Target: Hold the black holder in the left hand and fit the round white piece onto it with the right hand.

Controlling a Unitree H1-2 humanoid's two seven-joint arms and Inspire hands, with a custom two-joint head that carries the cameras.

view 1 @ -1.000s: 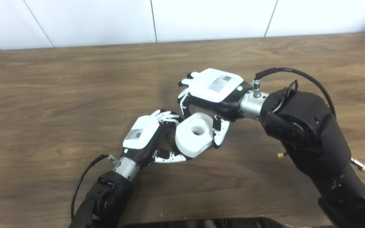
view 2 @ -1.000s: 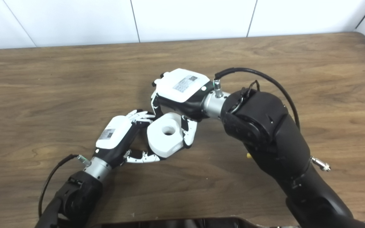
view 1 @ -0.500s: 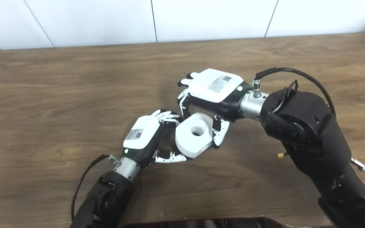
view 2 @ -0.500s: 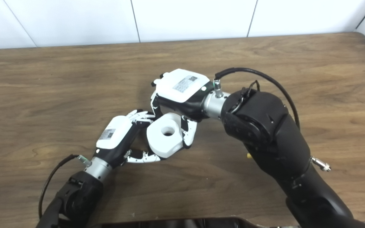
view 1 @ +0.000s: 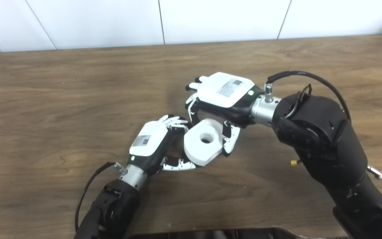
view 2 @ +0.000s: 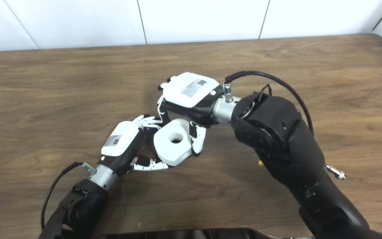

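The round white piece (view 1: 202, 142), a thick disc with a hole in its middle, is held tilted just above the table. My right hand (view 1: 222, 96) is shut on it from above, fingers on its far edge and thumb (view 1: 229, 139) on its right side. My left hand (view 1: 151, 142) is cupped against the disc's left side, with its fingers (view 1: 174, 121) curled over something dark and its thumb (view 1: 177, 165) under the disc's near edge. The black holder is almost wholly hidden behind the left hand and the disc.
The brown wooden table (view 1: 61, 93) stretches to a white wall at the back. My bulky black right forearm (view 1: 313, 132) covers the right near part. A dark strip of my body (view 1: 227, 232) lies along the bottom edge.
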